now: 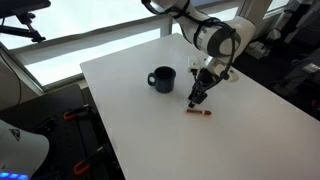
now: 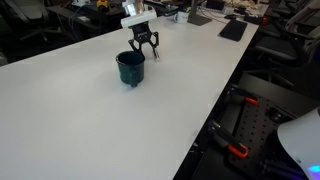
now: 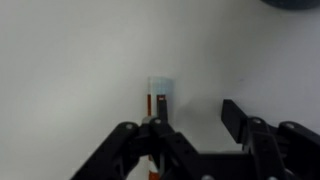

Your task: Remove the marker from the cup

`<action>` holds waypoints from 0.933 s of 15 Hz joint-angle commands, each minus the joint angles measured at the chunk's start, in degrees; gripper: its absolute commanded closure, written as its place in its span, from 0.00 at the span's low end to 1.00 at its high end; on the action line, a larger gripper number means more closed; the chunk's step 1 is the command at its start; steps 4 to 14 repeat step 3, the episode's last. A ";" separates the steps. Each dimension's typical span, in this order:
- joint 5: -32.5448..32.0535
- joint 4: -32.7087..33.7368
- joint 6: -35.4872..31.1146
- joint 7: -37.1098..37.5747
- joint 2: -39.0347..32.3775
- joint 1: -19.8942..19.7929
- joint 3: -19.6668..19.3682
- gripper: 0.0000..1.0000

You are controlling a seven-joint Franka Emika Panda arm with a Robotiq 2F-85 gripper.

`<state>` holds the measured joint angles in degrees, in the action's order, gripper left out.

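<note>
The marker point(image 1: 199, 113) is a thin reddish-brown pen lying flat on the white table point(image 1: 130, 120), out of the cup. In the wrist view the marker point(image 3: 160, 104) lies just beyond my left finger. The cup point(image 1: 163, 79) is a dark navy mug standing upright to the left of the marker; it also shows in an exterior view point(image 2: 131, 68). My gripper point(image 1: 197, 99) hangs just above the marker, open and empty. It shows open in the wrist view point(image 3: 192, 118) and in an exterior view point(image 2: 146, 47) behind the cup.
The table's front edge point(image 1: 110, 150) drops to a dark floor with equipment. Windows and railings stand behind the table point(image 1: 60, 40). A dark flat item point(image 2: 233, 30) lies at the table's far end, with office clutter beyond.
</note>
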<state>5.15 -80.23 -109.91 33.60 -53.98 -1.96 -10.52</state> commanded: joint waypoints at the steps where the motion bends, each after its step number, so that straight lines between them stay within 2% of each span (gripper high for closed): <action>1: -0.85 -0.21 -0.26 1.06 0.01 0.64 -0.39 0.07; 2: -1.01 -0.16 0.20 0.53 0.04 0.62 -0.29 0.01; 3: -0.20 0.29 0.17 0.03 -0.22 -0.13 0.10 0.17; 14: -0.20 0.29 0.17 0.03 -0.22 -0.13 0.10 0.17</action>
